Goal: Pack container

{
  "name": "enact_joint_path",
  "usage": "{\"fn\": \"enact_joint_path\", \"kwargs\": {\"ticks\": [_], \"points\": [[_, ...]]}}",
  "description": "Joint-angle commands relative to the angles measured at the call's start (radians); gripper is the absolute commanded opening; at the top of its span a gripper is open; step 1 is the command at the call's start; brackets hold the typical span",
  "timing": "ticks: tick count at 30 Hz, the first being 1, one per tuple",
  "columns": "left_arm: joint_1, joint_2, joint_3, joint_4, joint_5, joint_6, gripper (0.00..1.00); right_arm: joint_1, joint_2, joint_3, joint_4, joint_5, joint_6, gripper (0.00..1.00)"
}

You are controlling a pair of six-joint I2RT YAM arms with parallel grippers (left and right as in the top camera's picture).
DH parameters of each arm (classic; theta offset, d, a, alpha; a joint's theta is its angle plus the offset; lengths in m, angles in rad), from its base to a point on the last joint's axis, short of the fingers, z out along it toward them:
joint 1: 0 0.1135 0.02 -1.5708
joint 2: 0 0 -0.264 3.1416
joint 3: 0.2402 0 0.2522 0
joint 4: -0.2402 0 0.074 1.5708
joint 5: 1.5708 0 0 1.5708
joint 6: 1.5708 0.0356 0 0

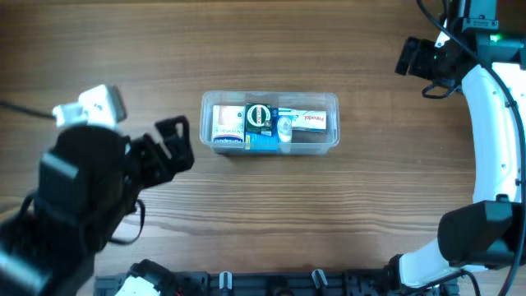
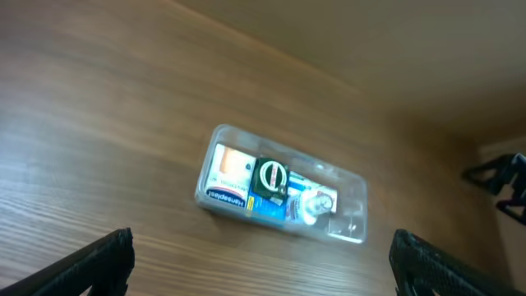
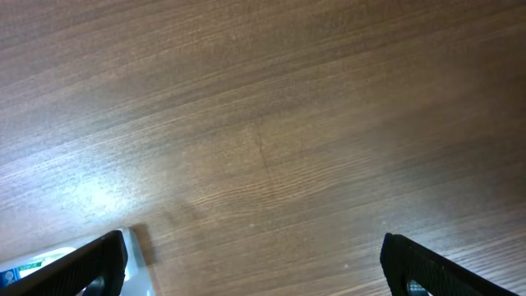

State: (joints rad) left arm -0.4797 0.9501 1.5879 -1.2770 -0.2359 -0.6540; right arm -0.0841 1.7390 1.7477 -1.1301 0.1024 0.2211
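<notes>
The clear plastic container (image 1: 269,122) sits on the wooden table at centre. It holds a white and orange box (image 1: 226,125), a green and black box (image 1: 258,117), blue packaging and a white box (image 1: 308,119). It also shows in the left wrist view (image 2: 282,196), and its corner shows in the right wrist view (image 3: 49,256). My left gripper (image 1: 175,141) is open and empty, left of the container and apart from it. My right gripper (image 1: 417,64) is open and empty, raised at the far right, away from the container.
The right arm's white links (image 1: 493,123) curve down the right edge. The left arm's black body (image 1: 78,193) covers the lower left. A black rail (image 1: 271,284) runs along the front edge. The right gripper shows in the left wrist view (image 2: 505,177).
</notes>
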Motion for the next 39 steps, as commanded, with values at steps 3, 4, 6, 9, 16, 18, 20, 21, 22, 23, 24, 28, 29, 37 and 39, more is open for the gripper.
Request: {"fn": "enact_joint_path", "kwargs": {"ticks": [3,4,6,9,16,18,20,21,22,23,24,28,29,37,39], "points": [[0.092,-0.288,-0.348,0.098,0.005,-0.016,1.00,0.000,-0.019,0.014,0.001,0.018,-0.012,1.00],[0.102,-0.330,-0.412,0.133,0.001,-0.016,1.00,0.000,-0.019,0.014,0.001,0.018,-0.011,1.00],[0.117,-0.400,-0.528,0.206,-0.001,-0.016,1.00,0.000,-0.019,0.014,0.001,0.018,-0.011,1.00],[0.145,-0.501,-0.733,0.372,0.011,-0.016,1.00,0.000,-0.019,0.014,0.001,0.018,-0.011,1.00],[0.225,-0.676,-1.220,0.962,0.113,-0.016,1.00,0.000,-0.019,0.014,0.001,0.018,-0.012,1.00],[0.245,-0.716,-1.309,1.081,0.151,-0.016,1.00,0.000,-0.019,0.014,0.001,0.018,-0.011,1.00],[0.270,-0.758,-1.383,1.170,0.186,-0.016,1.00,0.000,-0.019,0.014,0.001,0.018,-0.011,1.00],[0.281,-0.773,-1.400,1.182,0.194,-0.014,1.00,0.000,-0.019,0.014,0.001,0.017,-0.011,1.00],[0.290,-0.783,-1.408,1.185,0.201,-0.007,1.00,0.000,-0.019,0.014,0.001,0.018,-0.012,1.00],[0.306,-0.795,-1.417,1.182,0.207,0.000,1.00,0.000,-0.019,0.014,0.001,0.018,-0.012,1.00],[0.319,-0.802,-1.422,1.182,0.219,0.018,1.00,0.000,-0.019,0.014,0.001,0.017,-0.011,1.00],[0.344,-0.824,-1.427,1.178,0.248,0.129,1.00,0.000,-0.019,0.015,0.001,0.018,-0.011,1.00],[0.344,-0.828,-1.427,1.177,0.248,0.150,1.00,0.000,-0.019,0.014,0.001,0.018,-0.012,1.00],[0.348,-0.879,-1.427,1.131,0.247,0.282,1.00,0.000,-0.019,0.014,0.001,0.018,-0.011,1.00],[0.357,-0.886,-1.430,1.131,0.247,0.281,1.00,0.000,-0.019,0.014,0.001,0.018,-0.012,1.00]]}}
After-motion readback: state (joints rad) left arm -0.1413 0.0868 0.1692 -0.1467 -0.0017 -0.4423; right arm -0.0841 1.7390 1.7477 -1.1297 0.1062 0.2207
